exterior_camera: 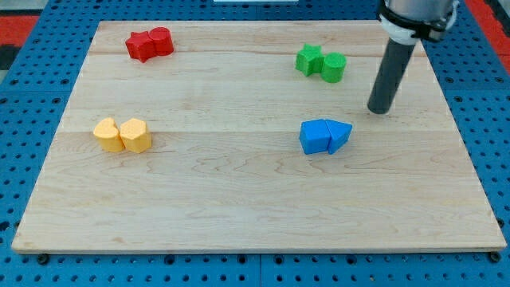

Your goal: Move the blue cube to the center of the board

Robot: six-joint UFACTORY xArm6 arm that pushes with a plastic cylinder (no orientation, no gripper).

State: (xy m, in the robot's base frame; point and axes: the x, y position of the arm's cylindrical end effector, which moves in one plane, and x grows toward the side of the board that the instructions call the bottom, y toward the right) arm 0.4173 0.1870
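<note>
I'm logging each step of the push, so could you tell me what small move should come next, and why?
Probably slide my tip toward the view's bottom right, around the blue triangular block. The blue cube touches that block on its right and sits right of the board's center, so a leftward push is needed.

A single camera looks down at an angle from the near edge of the wooden board (255,215), framing the whole board at moderate range.

My tip (380,110) rests on the wooden desk (239,199), up and right of the blue cube (314,137), apart from it.
</note>
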